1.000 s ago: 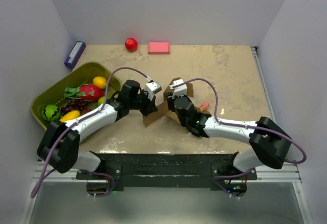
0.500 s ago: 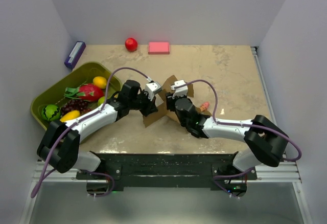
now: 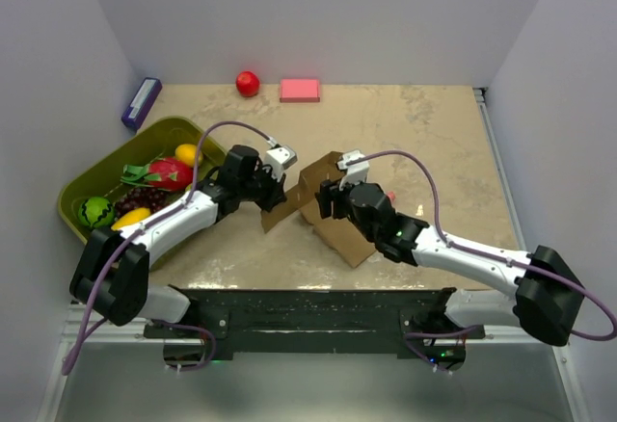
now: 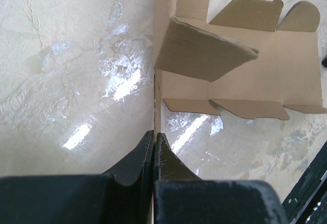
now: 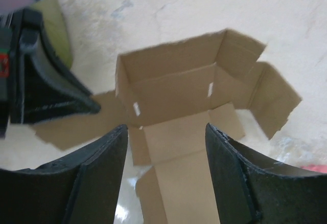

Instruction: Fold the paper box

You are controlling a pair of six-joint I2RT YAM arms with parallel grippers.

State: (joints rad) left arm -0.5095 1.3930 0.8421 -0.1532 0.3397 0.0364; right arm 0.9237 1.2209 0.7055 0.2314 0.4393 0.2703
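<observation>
The paper box (image 3: 355, 241) is a partly folded brown cardboard sheet at the table's middle, with some panels standing and one long panel lying flat toward the near edge. My left gripper (image 3: 279, 194) is shut on a thin edge flap of the box (image 4: 155, 106) at the sheet's left side. The rest of the sheet (image 4: 245, 75) spreads to the right of it with one flap raised. My right gripper (image 3: 324, 200) is open and hovers over the box (image 5: 173, 86). Its fingers (image 5: 97, 168) straddle the flat panel and hold nothing.
A green bin (image 3: 72, 212) of toy fruit stands at the left. A red ball (image 3: 248, 83), a pink block (image 3: 300, 90) and a purple box (image 3: 141, 102) lie along the back. A small orange piece (image 3: 388, 197) lies just right of the box. Walls close both sides.
My right arm has swung right and its gripper has lifted off the cardboard. The sheet has opened out, and a long panel now lies toward the near edge. My left gripper shifted slightly left, still gripping.
</observation>
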